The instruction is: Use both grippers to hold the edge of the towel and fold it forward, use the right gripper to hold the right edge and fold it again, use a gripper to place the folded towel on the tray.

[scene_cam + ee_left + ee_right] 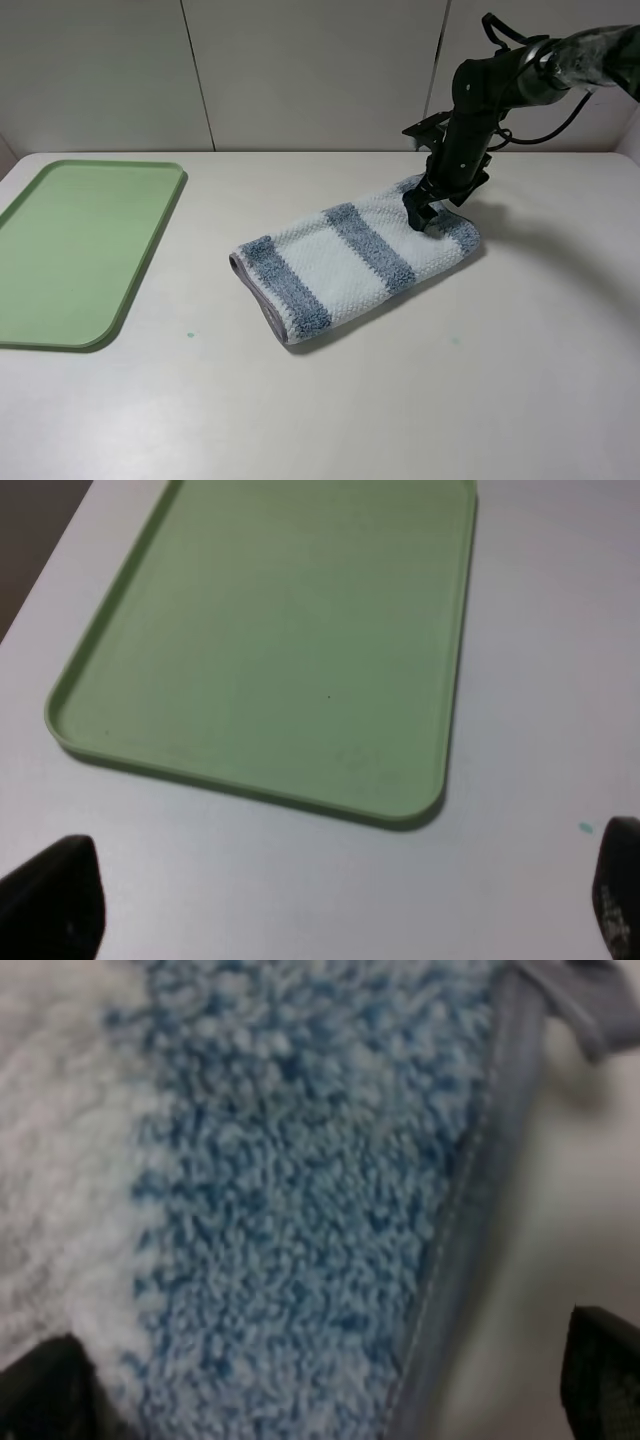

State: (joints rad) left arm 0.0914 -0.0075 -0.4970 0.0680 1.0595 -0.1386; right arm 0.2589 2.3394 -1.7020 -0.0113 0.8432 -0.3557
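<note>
While the fluffy terry towel (350, 260) with wide white and blue-grey stripes lies near the middle of the pale white table (450, 400), it is folded into a long double layer and is placed slantwise. Its fold end is toward the front left and its other end toward the back right. The black right gripper (424, 213) is lowered onto this back right end, on the last blue-grey stripe.

From the right wrist view, its two black fingers (600, 1370) are spread wide apart and hold nothing. One is over the cloth and the other is over the bare table. Between them runs the narrow grey stitched hem (470, 1210) beside the blue pile. Whether the fingertips touch the cloth, I cannot tell.

The flat pale-green rectangular plastic tray (70, 250) with rounded corners and a low rim is at the left side of the table, well apart from the towel, and nothing lies in it.

The left gripper (335, 895) does not appear in the high view. In its own wrist view its black fingertips (50, 900) are also far apart, with nothing between them, above the bare table just beside a short end of the tray.

Some small teal specks (190, 334) are on the table to the right of the tray. Grey wall panels (300, 70) stand behind the table.
</note>
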